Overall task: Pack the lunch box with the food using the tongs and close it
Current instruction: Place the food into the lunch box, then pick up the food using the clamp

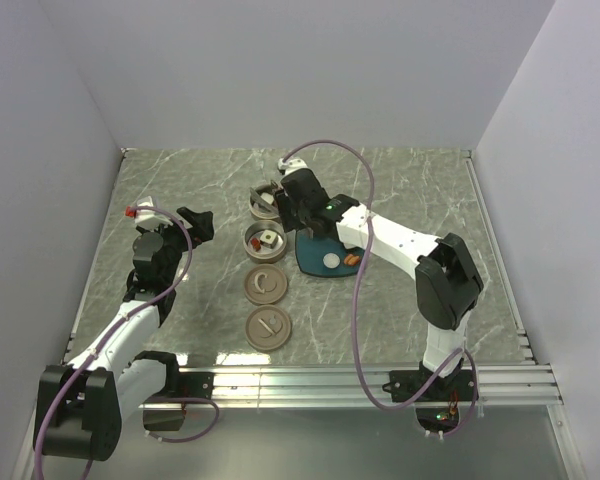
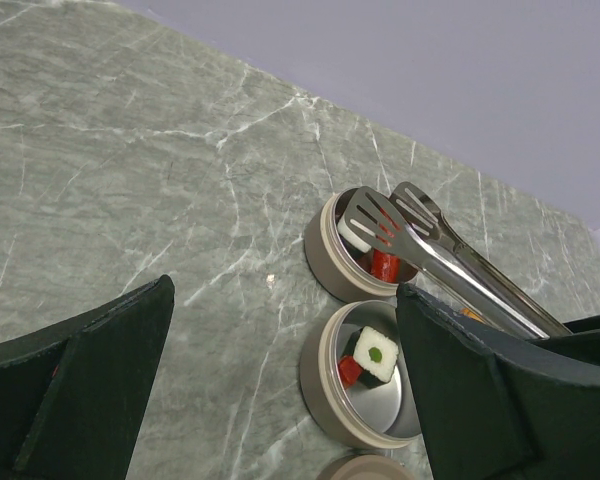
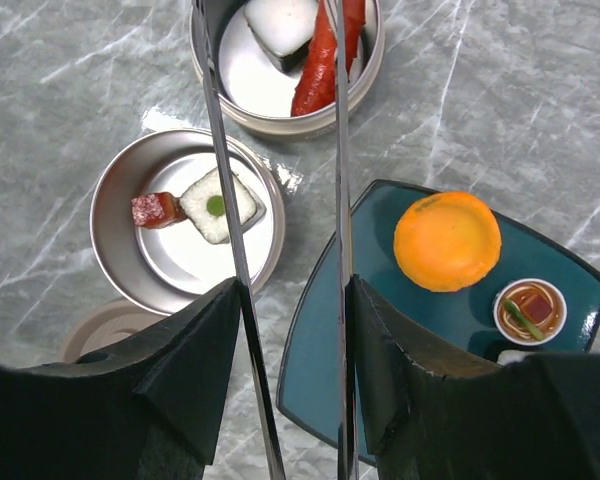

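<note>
My right gripper (image 3: 292,290) (image 1: 292,205) is shut on the tongs (image 3: 220,150), one finger pressed on each slim metal arm. The slotted tong tips (image 2: 380,212) stand apart over the far round tin (image 2: 330,250) of the lunch box. That tin (image 3: 365,80) holds a white cube (image 3: 280,25) and a red sausage piece (image 3: 315,75). The near tin (image 3: 115,230) holds a white cube with a green dot (image 3: 218,205) and a small red piece (image 3: 152,210). On the teal plate (image 3: 380,330) lie an orange ball (image 3: 447,240) and a small white cup of food (image 3: 528,310). My left gripper (image 2: 285,290) hangs open and holds nothing, left of the tins.
Two round lids (image 1: 264,286) (image 1: 268,328) lie on the marble table in front of the tins, in line with them. The teal plate (image 1: 315,258) sits right of the near tin. White walls close in the table on three sides.
</note>
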